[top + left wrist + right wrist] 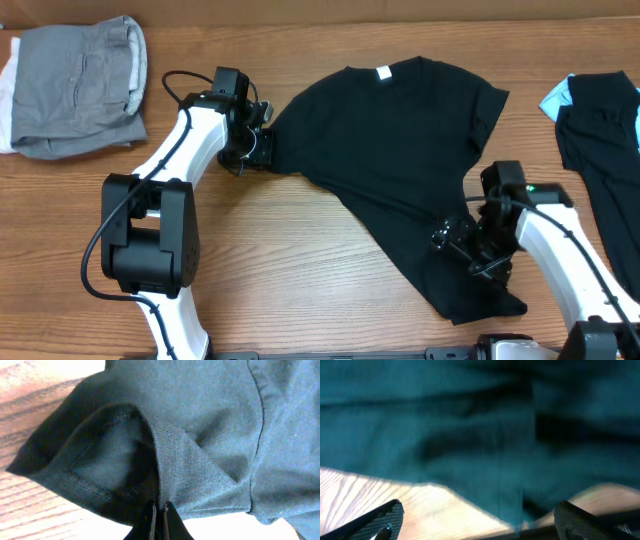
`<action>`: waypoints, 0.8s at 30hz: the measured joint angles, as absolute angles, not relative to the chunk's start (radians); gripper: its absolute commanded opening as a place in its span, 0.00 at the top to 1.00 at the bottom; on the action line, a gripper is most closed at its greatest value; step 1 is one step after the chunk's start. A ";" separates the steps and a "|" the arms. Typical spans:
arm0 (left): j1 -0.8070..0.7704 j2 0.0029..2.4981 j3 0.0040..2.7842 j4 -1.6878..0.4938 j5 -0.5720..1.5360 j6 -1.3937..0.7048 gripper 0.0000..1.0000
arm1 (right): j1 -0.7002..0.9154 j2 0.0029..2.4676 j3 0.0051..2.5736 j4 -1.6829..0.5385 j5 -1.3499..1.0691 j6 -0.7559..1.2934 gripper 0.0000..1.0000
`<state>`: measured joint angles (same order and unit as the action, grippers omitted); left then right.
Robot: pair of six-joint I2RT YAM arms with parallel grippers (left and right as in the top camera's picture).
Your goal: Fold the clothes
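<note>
A black T-shirt [400, 150] lies spread on the wooden table, collar towards the back. My left gripper [262, 150] is shut on the edge of its left sleeve [165, 460], whose hem is pinched between the fingertips [160, 510]. My right gripper [452, 240] is open over the shirt's lower right part; in the right wrist view its fingers [480, 520] stand wide apart above a corner of the fabric [510, 505] and bare table. The right wrist view is blurred.
A folded grey garment [80, 85] lies at the back left on something white. Another black garment [605, 140] with a light blue piece [555, 100] lies at the right edge.
</note>
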<state>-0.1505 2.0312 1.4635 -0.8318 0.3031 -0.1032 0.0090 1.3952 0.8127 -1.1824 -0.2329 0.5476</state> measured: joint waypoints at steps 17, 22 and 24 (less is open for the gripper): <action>-0.150 2.031 1.464 -0.822 0.303 -0.103 0.94 | -0.002 1.444 0.763 -0.935 -0.139 0.435 0.00; -0.150 2.031 1.464 -0.822 0.303 -0.103 0.93 | -0.024 1.468 0.763 -0.935 -0.106 0.421 0.00; -0.150 2.031 1.464 -0.822 0.303 -0.103 0.93 | -0.035 1.476 0.763 -0.935 -0.100 0.417 0.00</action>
